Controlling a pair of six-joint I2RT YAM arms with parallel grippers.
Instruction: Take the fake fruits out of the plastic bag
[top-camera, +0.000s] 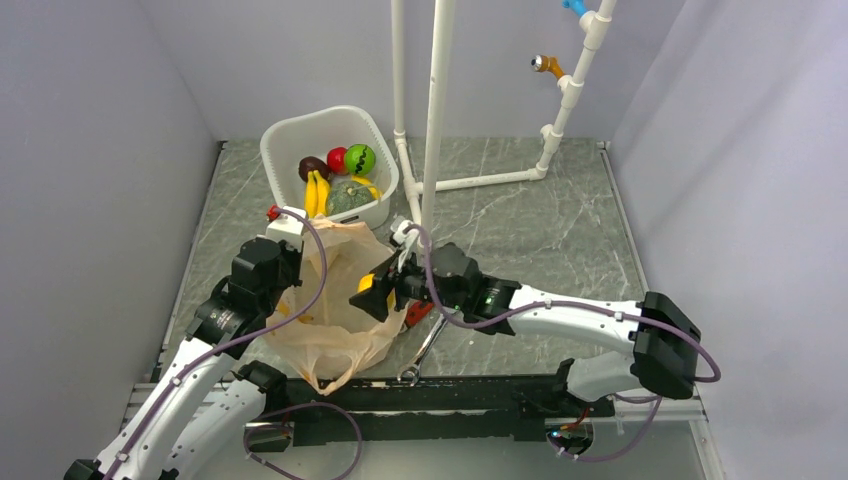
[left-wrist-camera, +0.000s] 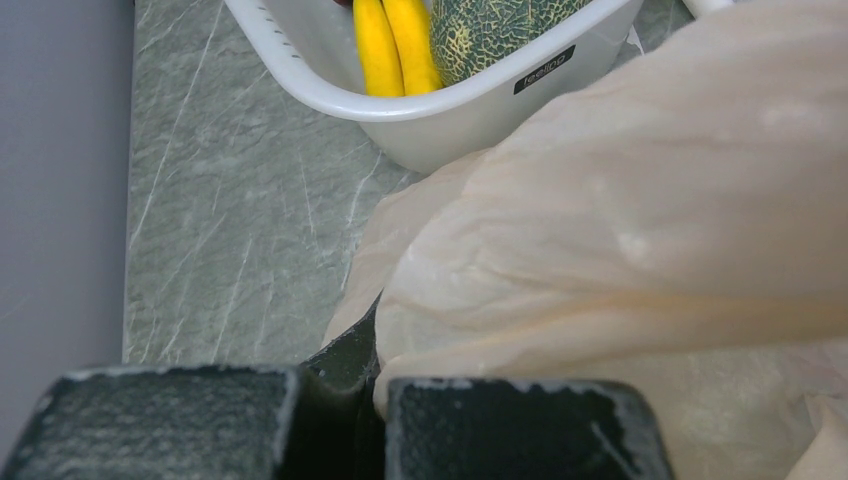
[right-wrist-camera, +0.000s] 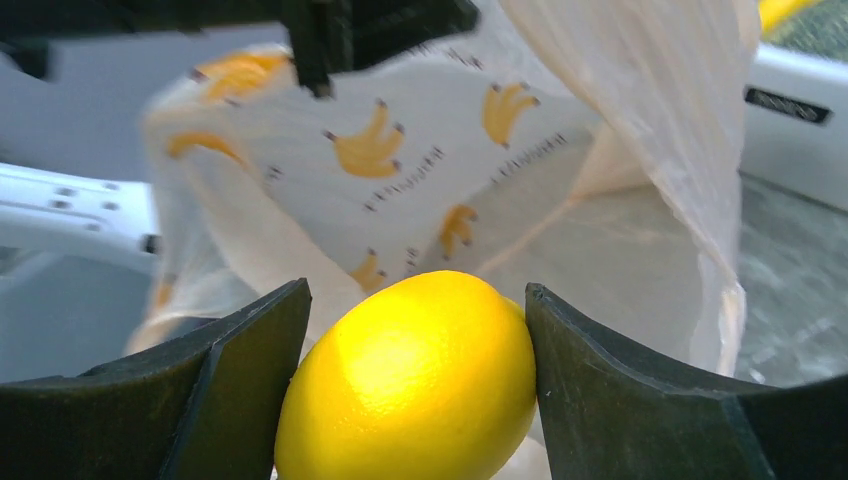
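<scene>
Right end effector is clamped on the smooth yellow-orange plastic ball, one dark curved pad pressed on each side of it. I see it sitting right at the mouth of the thin, crinkly, translucent peach plastic bag printed with small yellow bananas. From the top camera that right end effector hangs over the right side of the bag, and a sliver of the yellow ball shows between the fingers. Whether the ball is fully clear of the bag's rim, I cannot tell. Left end effector is closed tight, its two black pads together with the bag's film bunched right at them, so I read it as pinching the bag's edge. On the overhead view it holds that edge up at the far left of the bag, just beside the white rigid plastic tub. The bag itself slumps on the grey marbled bench, between the two arms. Over in the tub I count the yellow banana bunch, the dull dark-green squash-like piece, the bright green dark-striped ball, a shiny red ball and a dark maroon-brown fruit. My left wrist view catches the bananas and the squash lying against the tub's near wall. A white pipe frame stands to the right of the tub.
</scene>
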